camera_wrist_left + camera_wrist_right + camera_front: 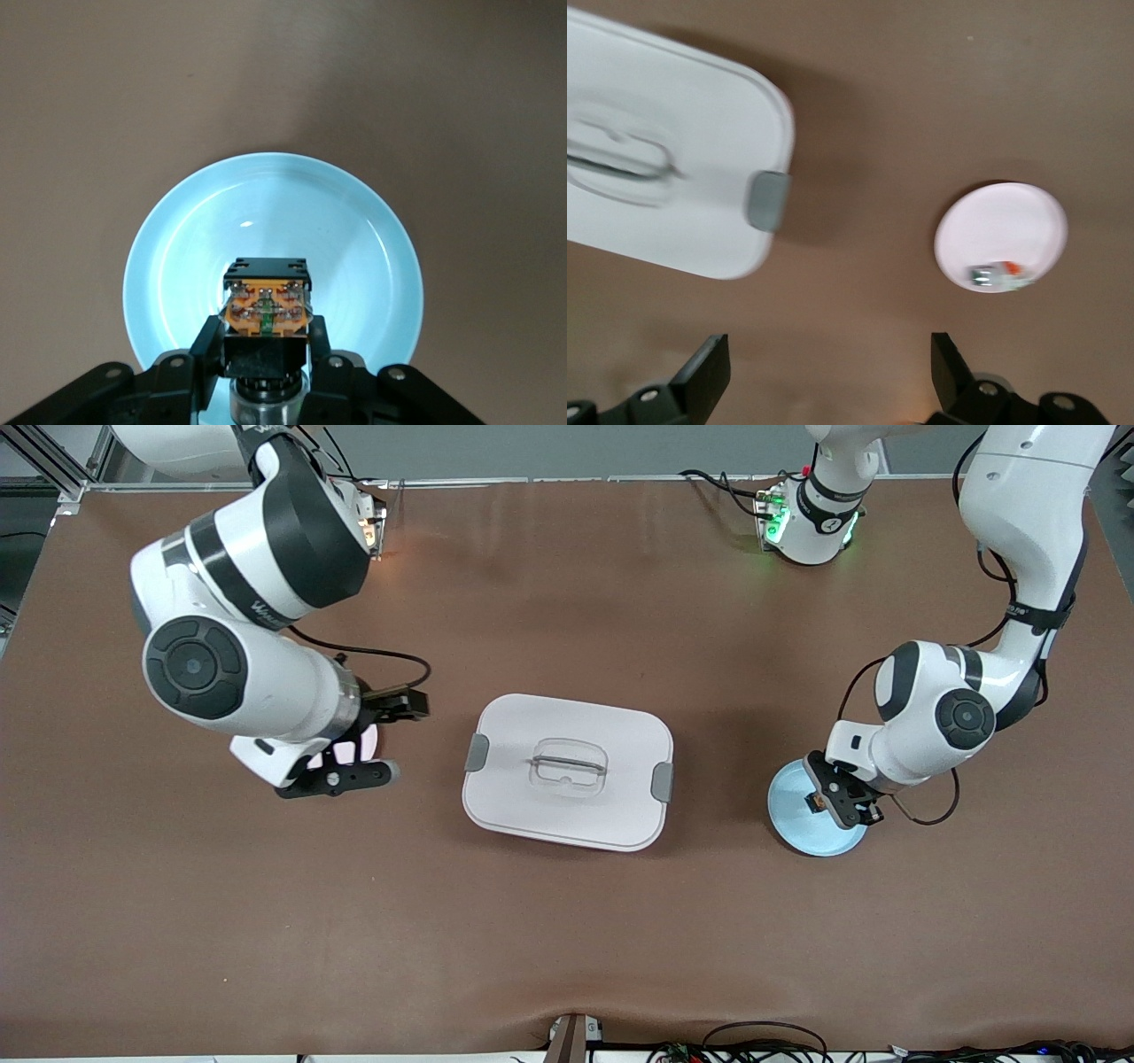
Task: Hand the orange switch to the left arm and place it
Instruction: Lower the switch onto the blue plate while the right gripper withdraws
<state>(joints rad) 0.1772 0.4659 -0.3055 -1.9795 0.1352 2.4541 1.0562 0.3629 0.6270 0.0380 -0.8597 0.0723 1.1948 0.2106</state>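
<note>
The orange switch (266, 305), a small black block with orange parts, is clamped between the fingers of my left gripper (266, 341). It hangs several centimetres over a light blue plate (177, 257) at the left arm's end of the table, and does not touch the plate. In the front view the left gripper (842, 802) covers part of that plate (811, 834). The white box (567, 771) with grey latches lies mid-table between the arms. My right gripper (406, 740) hangs open and holds nothing, over the pink plate (365, 740) beside the box.
On the pink plate (1001, 232) lies a small whitish piece with green and red bits (997, 275). The box's corner and a grey latch (767, 200) show in the right wrist view. Brown table surface surrounds everything, with cables along the edge nearest the front camera.
</note>
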